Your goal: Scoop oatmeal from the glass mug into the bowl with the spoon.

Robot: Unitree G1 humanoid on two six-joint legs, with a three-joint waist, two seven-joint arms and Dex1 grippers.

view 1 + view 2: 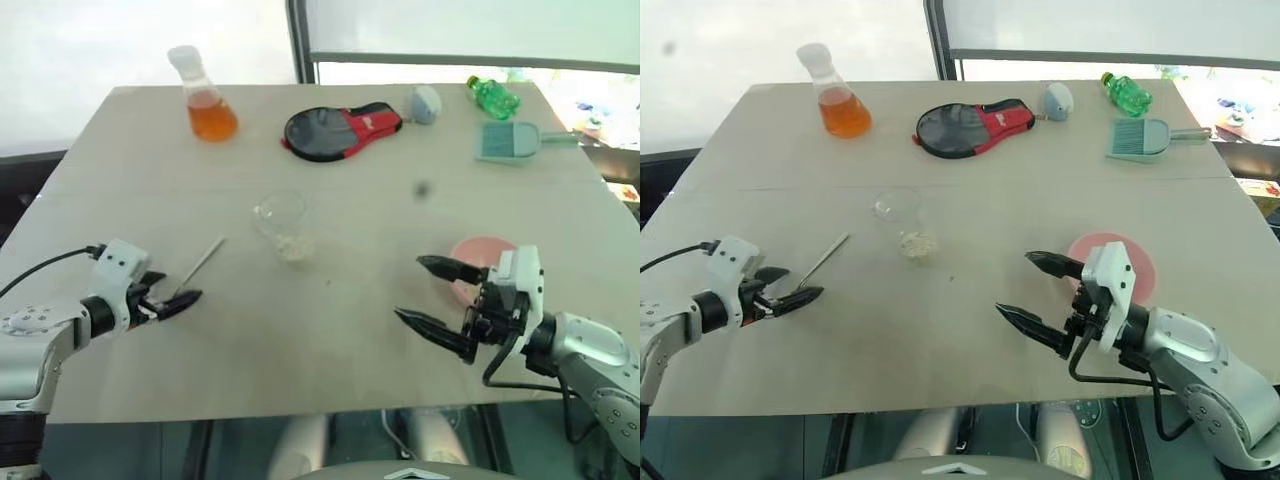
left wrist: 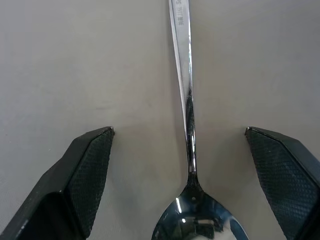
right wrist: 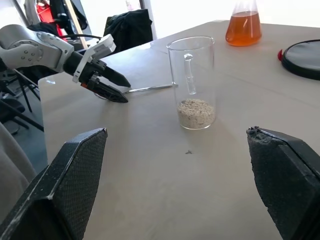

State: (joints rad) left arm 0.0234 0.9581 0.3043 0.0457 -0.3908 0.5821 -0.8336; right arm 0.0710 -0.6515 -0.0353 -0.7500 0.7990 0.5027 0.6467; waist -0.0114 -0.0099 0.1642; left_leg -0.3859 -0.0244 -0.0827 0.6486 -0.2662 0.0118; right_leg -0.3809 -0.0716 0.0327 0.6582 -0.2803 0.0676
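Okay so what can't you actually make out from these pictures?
- Bowl: in both eye views the open right gripper covers its near side, so its contents cannot be seen.
- Spoon: the left wrist view's edges cut off its head and handle end; the open left gripper straddles it.
- Oatmeal in the mug: its flakes are too small to make out in the eye views.

So the spoon (image 2: 189, 150) is lying flat on the plain grey table (image 2: 75, 65), shiny bowl end closest to the wrist and the thin handle running straight away from it. The left gripper (image 2: 185, 180) has its two black textured fingers (image 2: 90, 175) spread wide, one on each side of the spoon's neck, neither touching it.
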